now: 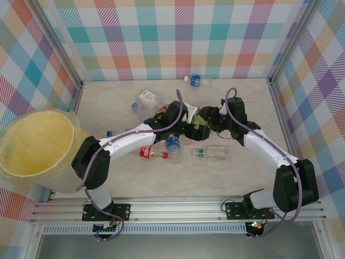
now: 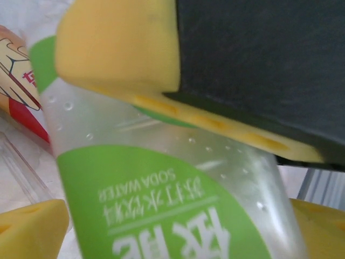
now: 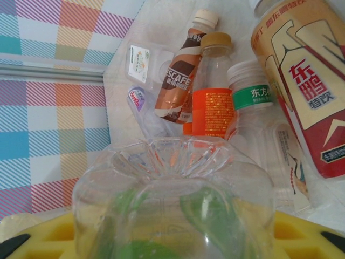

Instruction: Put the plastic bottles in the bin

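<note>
My right gripper (image 1: 209, 120) (image 3: 175, 240) is shut on a clear bottle with a green soda-water label (image 2: 161, 205) (image 3: 172, 189), held above the table's middle with its ribbed base toward the right wrist camera. My left gripper (image 1: 192, 122) (image 2: 175, 229) is open, with its yellow pads (image 2: 32, 229) on either side of this same bottle. The right gripper's yellow finger and black body cross above the label in the left wrist view. Other plastic bottles lie below: red-labelled (image 1: 150, 152), blue-labelled (image 1: 173, 144), and a clear one with a green cap (image 1: 213, 154). The pale yellow bin (image 1: 73, 127) stands at the far left.
One bottle (image 1: 197, 81) lies by the back wall. A white box (image 1: 147, 97) and a small bottle (image 1: 137, 107) sit left of centre. Brown (image 3: 180, 75), orange-labelled (image 3: 211, 102), green-banded (image 3: 252, 91) and tan-and-red (image 3: 310, 81) bottles crowd ahead of the right wrist. Checked walls enclose the table.
</note>
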